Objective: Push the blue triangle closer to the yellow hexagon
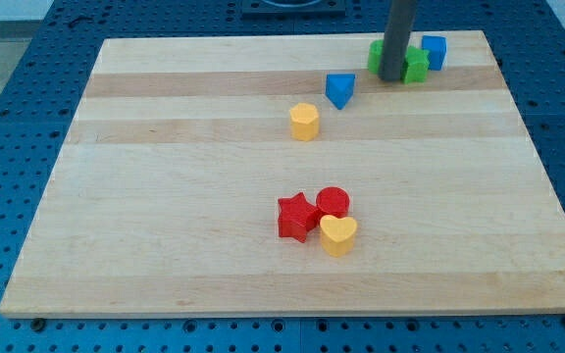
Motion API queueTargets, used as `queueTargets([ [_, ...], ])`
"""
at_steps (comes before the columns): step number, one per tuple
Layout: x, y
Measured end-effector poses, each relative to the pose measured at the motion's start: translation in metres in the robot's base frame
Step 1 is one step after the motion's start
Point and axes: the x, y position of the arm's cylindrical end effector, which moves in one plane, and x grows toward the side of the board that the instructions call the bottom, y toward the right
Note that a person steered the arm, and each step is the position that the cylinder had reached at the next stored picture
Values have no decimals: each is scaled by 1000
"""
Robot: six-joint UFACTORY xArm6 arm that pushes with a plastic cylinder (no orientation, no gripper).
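Observation:
The blue triangle [339, 90] sits on the wooden board in the upper middle of the view. The yellow hexagon [304, 122] lies just below and to its left, a small gap between them. My tip [392, 78] is at the end of the dark rod, to the right of the blue triangle and apart from it, right in front of green blocks [415, 65] that it partly hides.
A blue cube [434, 51] stands next to the green blocks near the board's top edge. A red star [297, 217], a red cylinder [333, 202] and a yellow heart [338, 235] cluster in the lower middle. The wooden board [165, 196] rests on a blue perforated table.

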Motion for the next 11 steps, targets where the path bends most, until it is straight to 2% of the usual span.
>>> queueTargets([
  [3, 23, -36],
  [8, 15, -59],
  [10, -5, -69],
  [11, 5, -85],
])
